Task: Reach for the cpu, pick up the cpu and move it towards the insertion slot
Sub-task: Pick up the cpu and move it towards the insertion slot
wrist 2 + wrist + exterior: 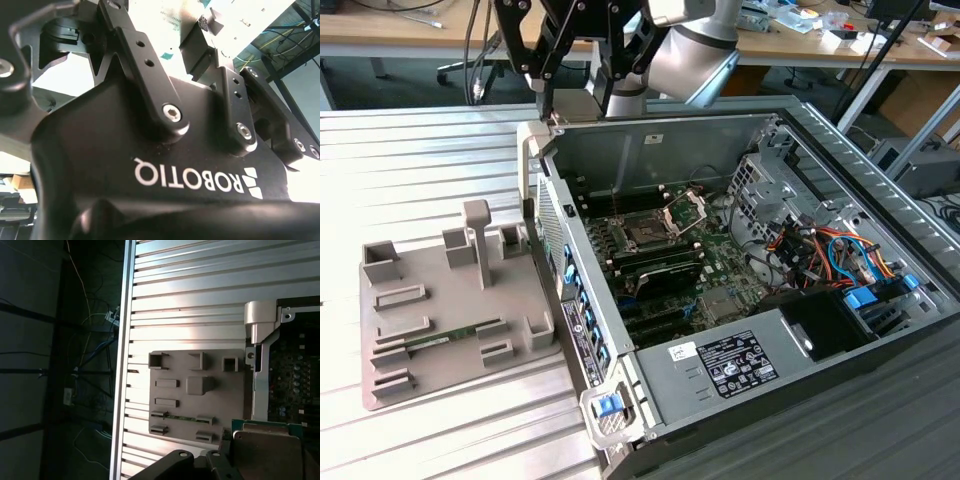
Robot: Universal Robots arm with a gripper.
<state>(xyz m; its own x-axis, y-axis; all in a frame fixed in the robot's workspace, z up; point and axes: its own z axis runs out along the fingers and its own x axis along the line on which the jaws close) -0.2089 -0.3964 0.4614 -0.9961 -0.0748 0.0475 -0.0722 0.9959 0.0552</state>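
Observation:
The cpu [266,452], a flat square chip with a pale silver-cream top and a green edge, sits close to the camera in the first wrist view, held at the black gripper fingers [197,464]. In the exterior view my gripper [570,92] hangs high above the far corner of the open computer case, towards the exterior view's left. It is shut on the cpu. The insertion slot [645,233] is a dark square socket on the green board inside the case. Its silver hinged frame [686,208] stands open. The slot lies below the gripper and towards the exterior view's right.
A grey fixture tray [390,385] with upright posts and a green memory stick [450,340] lies on the slatted metal table [410,160] at the exterior view's left. The case wall [532,160], drive cage [760,185] and cable bundle [820,245] surround the board.

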